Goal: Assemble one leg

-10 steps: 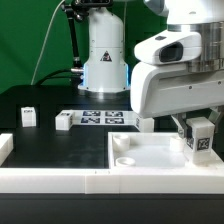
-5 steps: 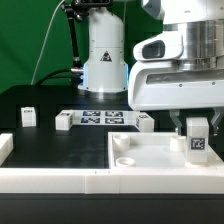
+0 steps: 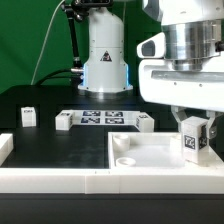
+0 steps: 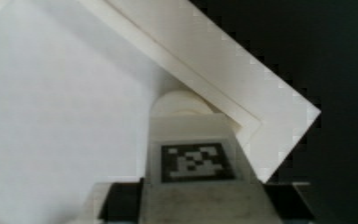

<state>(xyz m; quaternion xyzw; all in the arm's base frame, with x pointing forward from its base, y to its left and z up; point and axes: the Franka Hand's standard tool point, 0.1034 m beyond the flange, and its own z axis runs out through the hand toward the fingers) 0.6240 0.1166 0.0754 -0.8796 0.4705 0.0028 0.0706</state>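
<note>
My gripper is shut on a leg, a small white block with a black-and-white tag, and holds it upright over the large white square panel by its near corner at the exterior view's right. In the wrist view the leg sits between my two dark fingers, its tip at the panel's corner. A round socket shows at the panel's far corner on the exterior view's left. Three more legs lie on the black table: one, another and a third.
The marker board lies on the table behind the panel. A white rim runs along the front, with a raised end at the exterior view's left. The robot base stands at the back.
The gripper has turned about its axis, still holding the leg over the panel's near corner on the exterior view's right.
</note>
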